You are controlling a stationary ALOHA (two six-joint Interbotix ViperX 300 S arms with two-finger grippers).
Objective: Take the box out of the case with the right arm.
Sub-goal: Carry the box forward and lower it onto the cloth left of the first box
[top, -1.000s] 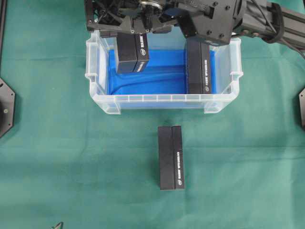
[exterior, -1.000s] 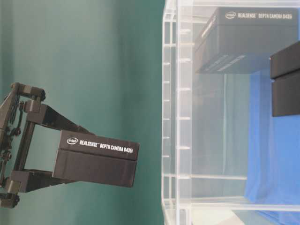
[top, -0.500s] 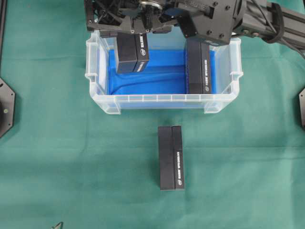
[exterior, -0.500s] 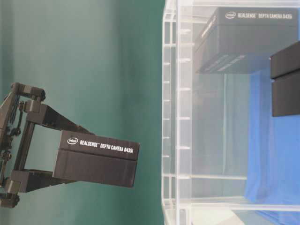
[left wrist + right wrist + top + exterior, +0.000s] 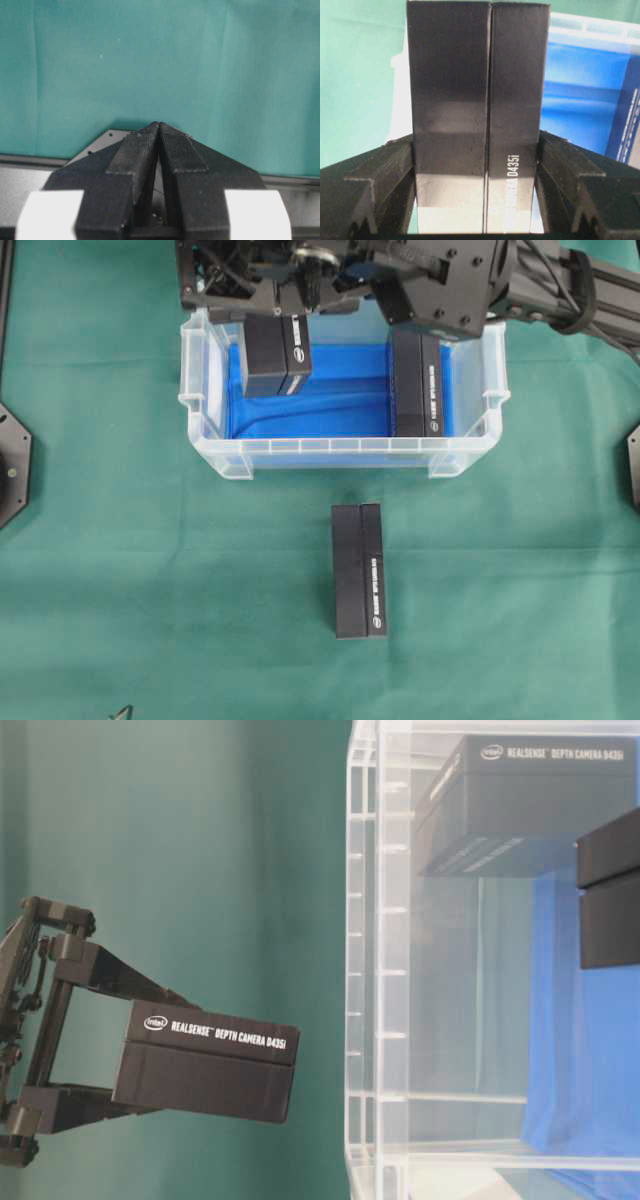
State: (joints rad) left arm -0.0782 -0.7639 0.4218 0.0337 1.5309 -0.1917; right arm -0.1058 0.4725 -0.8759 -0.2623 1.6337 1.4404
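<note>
Right claw (image 5: pixel 475 210) around box (image 5: pixel 477 115), apparently above case (image 5: pixel 340 455)

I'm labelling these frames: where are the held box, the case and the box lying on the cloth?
held box (image 5: pixel 477 125): right wrist view, its front face.
case (image 5: pixel 340 452): overhead view, its near wall.
box on the cloth (image 5: pixel 358 572): overhead view, its top face.
</note>
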